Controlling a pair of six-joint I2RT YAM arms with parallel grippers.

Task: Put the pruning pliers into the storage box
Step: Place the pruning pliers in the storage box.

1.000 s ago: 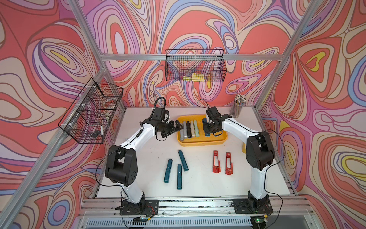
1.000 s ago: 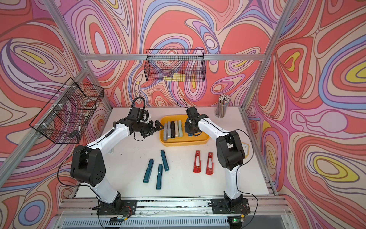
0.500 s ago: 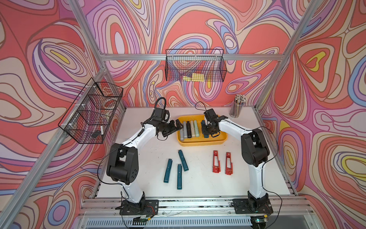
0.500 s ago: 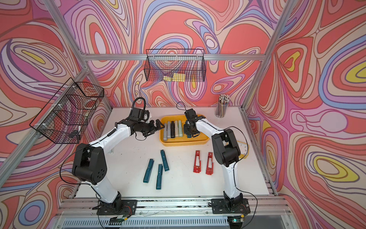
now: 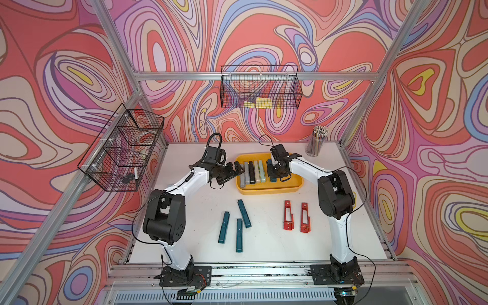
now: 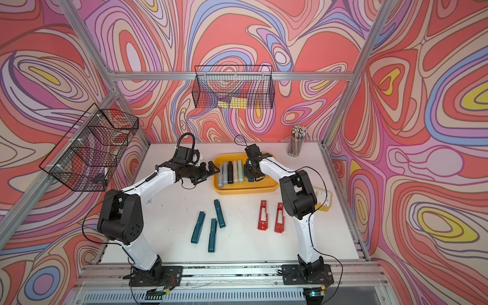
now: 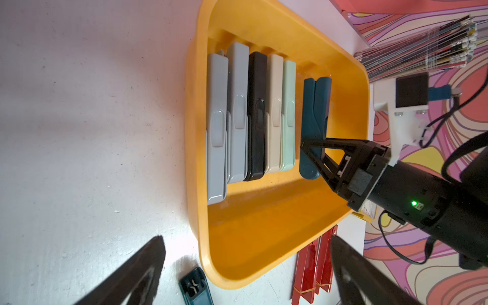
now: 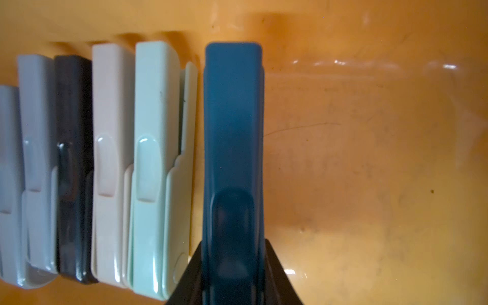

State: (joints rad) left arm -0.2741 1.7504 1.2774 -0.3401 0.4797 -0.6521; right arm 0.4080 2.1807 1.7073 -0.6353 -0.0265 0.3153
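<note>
The storage box (image 5: 269,189) is a yellow tray at the table's back middle. Two grey, one black, one beige and one mint pruning pliers (image 7: 254,113) lie side by side in it. My right gripper (image 5: 274,172) is low inside the box, shut on a teal pliers (image 8: 232,126) that lies beside the mint one (image 8: 153,158) with a small gap. My left gripper (image 5: 238,169) hovers open at the box's left end and holds nothing. Three teal pliers (image 5: 239,235) and two red slotted ones (image 5: 288,214) lie on the white table in front.
A clear cup of pencils (image 5: 316,142) stands at the back right. Black wire baskets hang on the back wall (image 5: 260,91) and the left frame (image 5: 124,153). A small yellow clock (image 6: 323,198) sits behind the right arm's elbow.
My right gripper has shifted slightly left and toward the front inside the box, still holding the teal pliers. The left arm has barely moved.
</note>
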